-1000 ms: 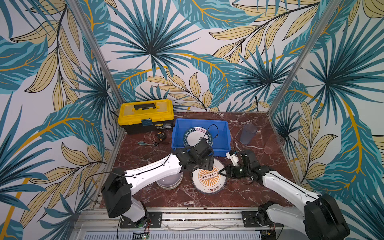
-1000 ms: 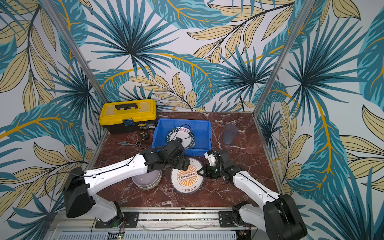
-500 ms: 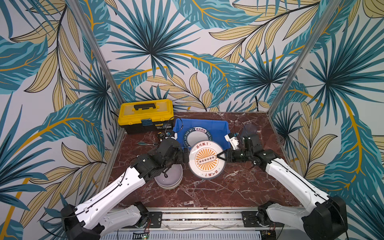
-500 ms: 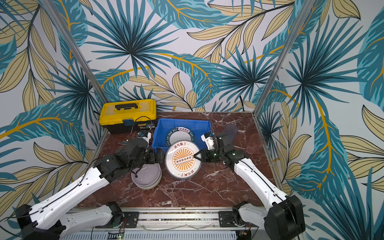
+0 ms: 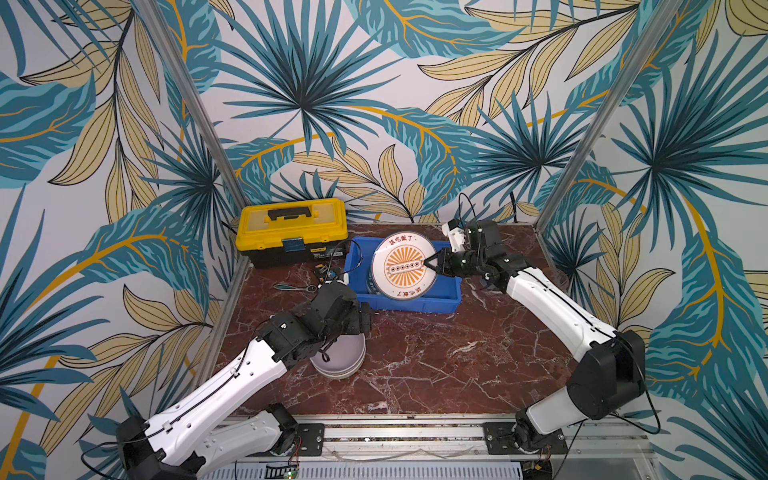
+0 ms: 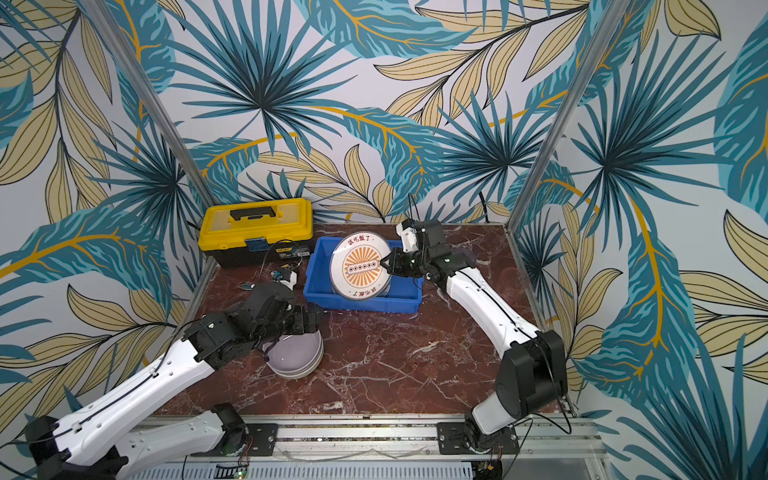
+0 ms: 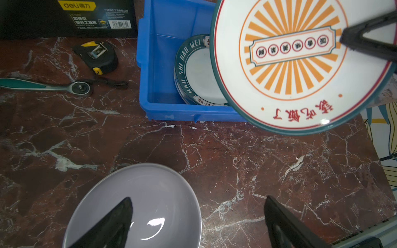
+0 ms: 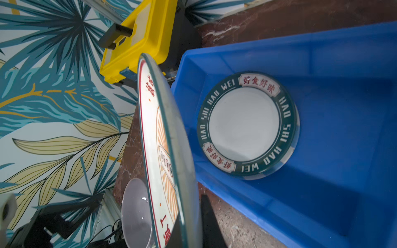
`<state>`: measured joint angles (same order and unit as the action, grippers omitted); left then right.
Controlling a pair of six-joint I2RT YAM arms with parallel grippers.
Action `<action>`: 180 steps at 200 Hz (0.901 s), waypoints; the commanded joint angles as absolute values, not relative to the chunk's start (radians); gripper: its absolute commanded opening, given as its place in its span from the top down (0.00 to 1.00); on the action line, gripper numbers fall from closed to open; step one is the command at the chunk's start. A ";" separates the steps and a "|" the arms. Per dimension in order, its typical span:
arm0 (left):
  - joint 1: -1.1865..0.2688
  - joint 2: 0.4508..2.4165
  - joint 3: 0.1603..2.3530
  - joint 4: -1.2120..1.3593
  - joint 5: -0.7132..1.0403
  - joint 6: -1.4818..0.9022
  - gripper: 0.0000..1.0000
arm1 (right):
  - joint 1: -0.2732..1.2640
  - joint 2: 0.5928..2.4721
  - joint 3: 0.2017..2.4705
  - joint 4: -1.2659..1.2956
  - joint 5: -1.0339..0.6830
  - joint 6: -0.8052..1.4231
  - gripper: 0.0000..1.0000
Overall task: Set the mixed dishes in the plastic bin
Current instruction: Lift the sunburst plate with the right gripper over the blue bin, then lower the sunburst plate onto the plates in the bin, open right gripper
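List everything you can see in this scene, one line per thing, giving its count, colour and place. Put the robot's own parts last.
sunburst plate: one, white with orange rays, held tilted over the bin
lettered plate: one, white with a dark green rim, lying in the bin
plastic bin: one, bright blue, back middle of the table
bowls: one stack, lavender on top, number beneath unclear, front left of the table
toolbox: one, yellow and black, back left
tape measure: one, black and yellow, in front of the toolbox
ratchet wrench: one, teal handle, beside the tape measure
table: one, red-brown marble
left gripper: one, black, open above the bowls
right gripper: one, black, shut on the sunburst plate's rim
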<state>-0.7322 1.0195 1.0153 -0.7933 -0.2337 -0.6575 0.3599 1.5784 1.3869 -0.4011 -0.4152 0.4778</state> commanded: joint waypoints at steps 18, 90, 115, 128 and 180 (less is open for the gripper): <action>-0.728 0.980 1.012 -0.844 -0.278 -0.635 0.04 | 0.362 1.684 1.476 -0.378 -0.340 0.478 1.00; -0.727 0.950 1.005 -0.871 -0.293 -0.633 0.04 | 0.363 1.865 1.552 -0.332 -0.350 0.502 1.00; -0.727 0.950 1.003 -0.875 -0.297 -0.627 0.04 | 0.362 1.903 1.554 -0.316 -0.359 0.511 1.00; -0.727 0.951 1.000 -0.875 -0.300 -0.627 0.04 | 0.363 1.922 1.555 -0.311 -0.368 0.515 1.00; -0.727 0.965 1.002 -0.875 -0.304 -0.619 0.04 | 0.363 1.991 1.551 -0.267 -0.395 0.550 1.00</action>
<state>-0.7311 0.9638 1.0142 -0.8585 -0.2855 -0.6350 0.3599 1.9682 1.5311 -0.3321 -0.3588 0.5198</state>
